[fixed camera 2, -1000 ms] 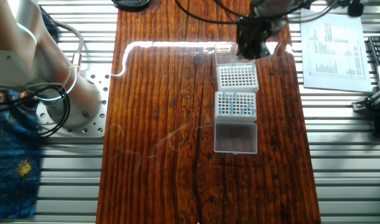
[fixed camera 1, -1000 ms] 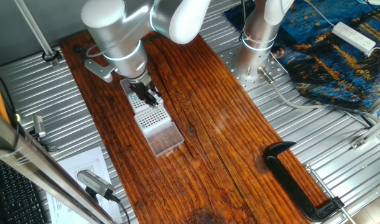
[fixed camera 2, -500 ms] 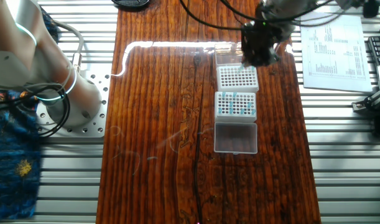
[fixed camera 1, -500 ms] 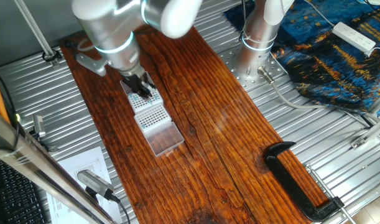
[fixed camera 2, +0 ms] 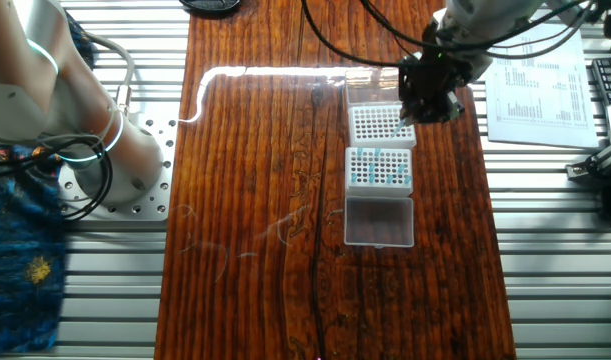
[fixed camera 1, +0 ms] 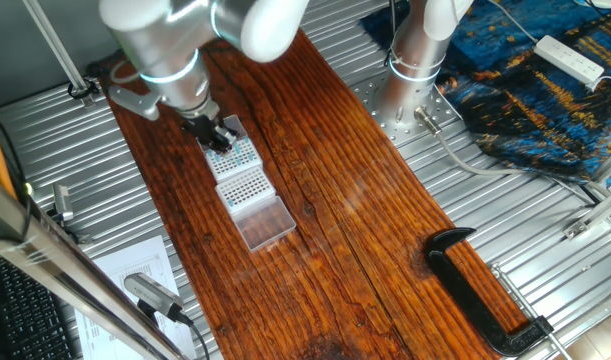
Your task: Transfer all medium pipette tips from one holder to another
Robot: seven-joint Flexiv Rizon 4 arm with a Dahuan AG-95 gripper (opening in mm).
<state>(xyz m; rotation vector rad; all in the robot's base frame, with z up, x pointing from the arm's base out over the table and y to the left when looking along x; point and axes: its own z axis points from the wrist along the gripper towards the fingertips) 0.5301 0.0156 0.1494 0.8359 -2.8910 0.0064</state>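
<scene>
In one fixed view, a dark, strongly grained wooden board (fixed camera 1: 325,200) lies on a ribbed metal table (fixed camera 1: 465,210). A black clamp (fixed camera 1: 485,290) grips its near corner, patterned blue cloth (fixed camera 1: 545,90) with a white power strip (fixed camera 1: 570,58) lies at the far right, and a printed sheet (fixed camera 1: 135,270) sits at the left. The gripper (fixed camera 1: 211,133) hangs over the far end of the white rack (fixed camera 1: 235,155); how wide its jaws stand cannot be told.

In the other fixed view, the board shows a bright glare along its top edge. The gripper (fixed camera 2: 425,90) sits at the right edge of the white rack (fixed camera 2: 381,125). Just below, some medium pipette tips (fixed camera 2: 379,166) stand in the blue-dotted second rack, with a clear lid (fixed camera 2: 379,220) lying open beyond it. The printed sheet (fixed camera 2: 530,85) lies to the right on the ribbed metal.
</scene>
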